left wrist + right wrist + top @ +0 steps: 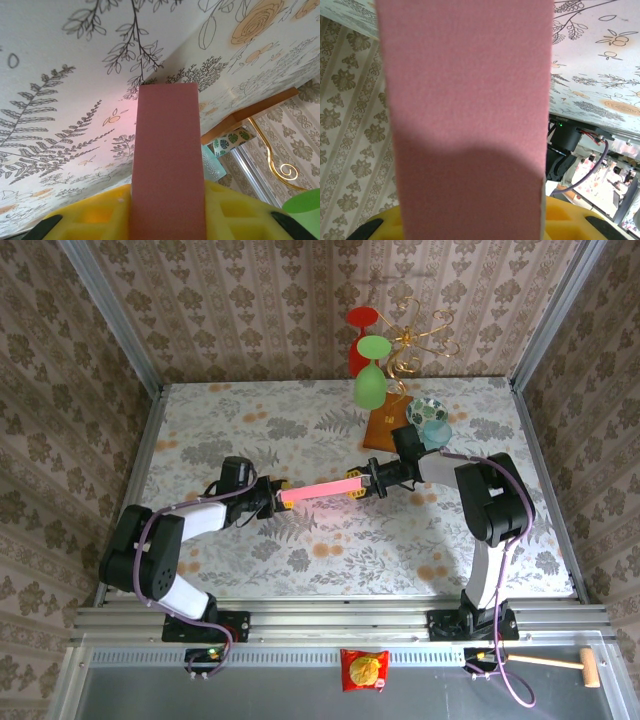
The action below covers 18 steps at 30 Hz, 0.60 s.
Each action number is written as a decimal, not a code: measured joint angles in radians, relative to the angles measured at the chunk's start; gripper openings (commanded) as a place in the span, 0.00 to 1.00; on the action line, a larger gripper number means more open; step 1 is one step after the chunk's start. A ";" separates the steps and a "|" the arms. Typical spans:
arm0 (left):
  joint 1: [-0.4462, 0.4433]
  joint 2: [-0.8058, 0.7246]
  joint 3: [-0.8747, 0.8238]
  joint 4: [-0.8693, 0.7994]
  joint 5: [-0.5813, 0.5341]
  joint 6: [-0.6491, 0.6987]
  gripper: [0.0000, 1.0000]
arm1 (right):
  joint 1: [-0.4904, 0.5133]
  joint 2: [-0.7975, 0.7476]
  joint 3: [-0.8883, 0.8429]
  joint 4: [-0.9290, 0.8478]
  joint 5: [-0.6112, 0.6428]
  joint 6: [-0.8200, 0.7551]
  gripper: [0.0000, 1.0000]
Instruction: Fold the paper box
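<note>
Yellow fingers (90, 215) of the left pincer (277, 496) sit tight against both sides of the paper box (320, 488), so it reads as clamped on that end. The right pincer (363, 480) is clamped on the opposite end. The box hangs over the middle of the counter (250, 560), seen edge-on from above. Its long axis runs from one pincer straight to the other, across the counter's width. Neither arm is nearer. Any coming fold, I judge, depends on these two end grips working together.
</note>
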 measured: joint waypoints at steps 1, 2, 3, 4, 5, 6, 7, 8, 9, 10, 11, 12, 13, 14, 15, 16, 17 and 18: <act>-0.003 0.003 0.003 0.000 -0.001 0.000 0.34 | -0.001 0.000 0.002 -0.001 0.000 0.000 0.29; -0.005 0.007 0.007 0.000 -0.005 0.000 0.36 | -0.003 0.000 0.003 -0.004 0.000 -0.004 0.29; -0.009 0.011 0.011 0.001 -0.007 -0.002 0.38 | -0.005 0.000 0.006 -0.008 0.000 -0.008 0.29; -0.014 0.018 0.015 0.003 -0.008 -0.004 0.40 | -0.006 0.002 0.008 -0.011 0.000 -0.013 0.29; -0.021 0.025 0.017 0.009 -0.008 -0.007 0.41 | -0.005 0.003 0.010 -0.014 0.000 -0.016 0.29; -0.028 0.034 0.020 0.014 -0.007 -0.007 0.43 | -0.005 0.006 0.011 -0.017 0.000 -0.019 0.29; -0.031 0.039 0.021 0.021 -0.006 -0.008 0.45 | -0.008 0.010 0.011 -0.020 -0.001 -0.023 0.29; -0.033 0.044 0.022 0.028 -0.006 -0.009 0.46 | -0.011 0.012 0.011 -0.020 -0.002 -0.024 0.29; -0.034 0.048 0.022 0.033 -0.003 -0.010 0.47 | -0.012 0.013 0.011 -0.021 -0.002 -0.026 0.29; -0.036 0.052 0.022 0.038 -0.003 -0.010 0.46 | -0.014 0.013 0.011 -0.021 -0.002 -0.030 0.29; -0.037 0.055 0.022 0.043 -0.003 -0.010 0.46 | -0.014 0.013 0.011 -0.021 -0.002 -0.032 0.29; -0.037 0.057 0.022 0.048 -0.003 -0.010 0.45 | -0.016 0.013 0.011 -0.021 -0.002 -0.035 0.29; -0.038 0.057 0.022 0.050 -0.003 -0.010 0.42 | -0.017 0.013 0.011 -0.022 -0.002 -0.038 0.29; -0.038 0.057 0.022 0.053 -0.005 -0.010 0.41 | -0.017 0.013 0.011 -0.022 -0.002 -0.041 0.29; -0.038 0.057 0.022 0.056 -0.006 -0.010 0.39 | -0.017 0.013 0.011 -0.022 -0.002 -0.042 0.29; -0.038 0.057 0.022 0.058 -0.008 -0.011 0.37 | -0.017 0.013 0.011 -0.023 -0.002 -0.044 0.30; -0.038 0.057 0.022 0.060 -0.008 -0.010 0.35 | -0.017 0.013 0.011 -0.023 -0.002 -0.045 0.32; -0.038 0.057 0.022 0.063 -0.010 -0.010 0.32 | -0.017 0.013 0.011 -0.024 -0.001 -0.045 0.35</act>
